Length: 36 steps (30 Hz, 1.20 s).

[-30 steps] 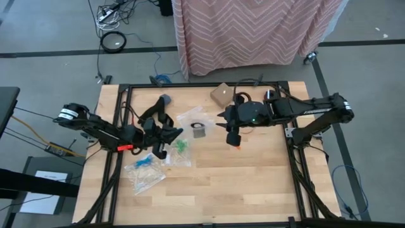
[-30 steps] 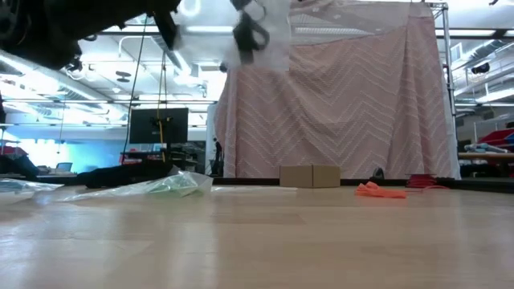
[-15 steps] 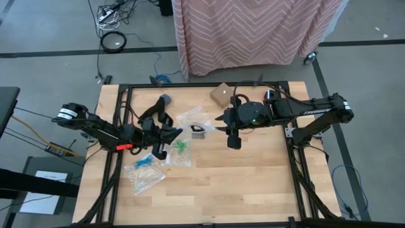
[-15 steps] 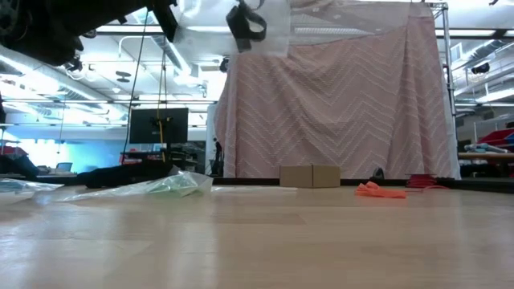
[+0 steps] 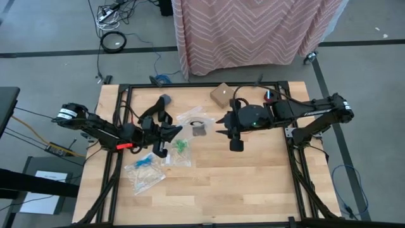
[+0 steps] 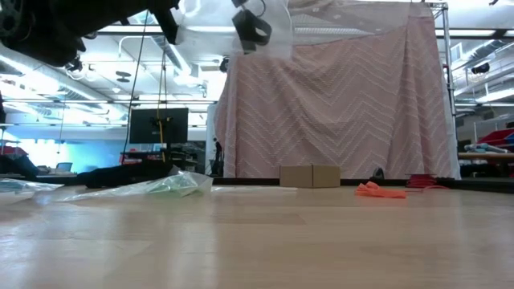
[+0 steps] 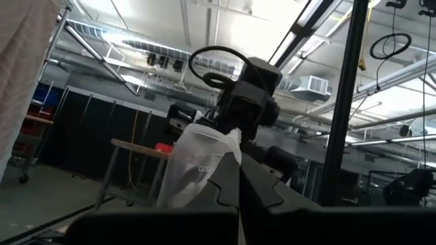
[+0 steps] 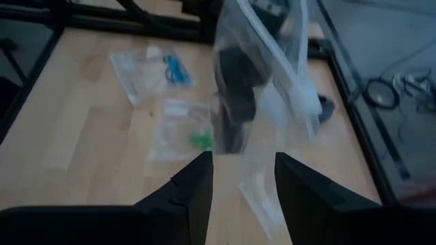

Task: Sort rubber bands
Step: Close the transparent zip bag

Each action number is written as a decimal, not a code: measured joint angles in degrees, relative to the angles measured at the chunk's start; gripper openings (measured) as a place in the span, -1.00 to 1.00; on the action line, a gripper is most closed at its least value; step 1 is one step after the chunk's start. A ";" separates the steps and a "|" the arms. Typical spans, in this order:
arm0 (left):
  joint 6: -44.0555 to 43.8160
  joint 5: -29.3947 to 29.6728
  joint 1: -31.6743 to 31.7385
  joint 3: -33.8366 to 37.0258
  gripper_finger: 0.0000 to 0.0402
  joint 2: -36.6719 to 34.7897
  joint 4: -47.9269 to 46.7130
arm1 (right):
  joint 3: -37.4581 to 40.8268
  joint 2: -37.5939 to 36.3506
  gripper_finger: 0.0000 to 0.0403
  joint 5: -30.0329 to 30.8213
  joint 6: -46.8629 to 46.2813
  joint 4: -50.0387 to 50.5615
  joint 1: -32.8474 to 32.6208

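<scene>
A clear zip bag [image 5: 193, 120] with black rubber bands [image 5: 199, 129] inside hangs in the air between my two arms; the low view shows it high above the table [image 6: 261, 24]. My left gripper [image 5: 177, 132] is shut on the bag's left end. My right gripper [image 5: 219, 123] stands open at the bag's right end, and in its wrist view the bag [image 8: 262, 82] hangs just ahead of the spread fingers. On the table lie a bag with green bands [image 5: 182, 147], a bag with blue bands [image 5: 144, 166] and a loose orange pile [image 6: 381, 190]. My left gripper pinches the bag's end nearest it [image 7: 204, 180] between its shut fingers, which slant upward from the table's left. The bag rises from the fingers toward the other gripper, lifted clear of the table, with the black bands hanging inside. Whether my right gripper's fingers touch the bag, I cannot tell.
A small cardboard box [image 5: 221, 94] sits near the table's far edge. The two flat bags lie at the near left, below my left arm. A pink patterned cloth [image 5: 253, 31] hangs beyond the far edge. Bare wood [image 5: 253, 183] fills the near right.
My right gripper has rolled about its own pointing line while staying in place, and its body now covers the orange pile in the high view. The held bag has swayed slightly and stays lifted.
</scene>
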<state>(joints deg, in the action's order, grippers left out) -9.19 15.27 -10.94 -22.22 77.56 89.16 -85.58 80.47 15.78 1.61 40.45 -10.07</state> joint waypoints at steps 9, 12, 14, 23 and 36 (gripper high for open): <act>-0.04 -0.02 -0.02 0.00 -0.99 0.00 0.72 | 8.01 -1.64 -0.37 -2.00 5.71 -9.38 2.63; -0.25 -0.33 -0.02 0.00 -0.99 0.00 0.77 | 11.79 -4.29 -0.40 -2.10 4.78 -9.60 4.21; -0.32 -0.80 -0.02 0.00 -0.99 0.00 0.77 | 14.17 -7.45 -0.40 -2.15 4.16 -9.73 5.38; -0.30 -0.85 -0.02 0.00 -0.99 0.00 0.86 | 38.80 -27.67 -0.36 -5.61 6.01 -43.90 7.50; -0.25 1.51 0.02 0.00 -0.99 0.02 -0.55 | 51.96 -15.05 -0.34 -6.88 12.47 -83.88 7.26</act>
<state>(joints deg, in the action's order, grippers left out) -9.44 16.78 -10.92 -22.22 77.58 88.61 -33.62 65.42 8.90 14.08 -43.43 -2.81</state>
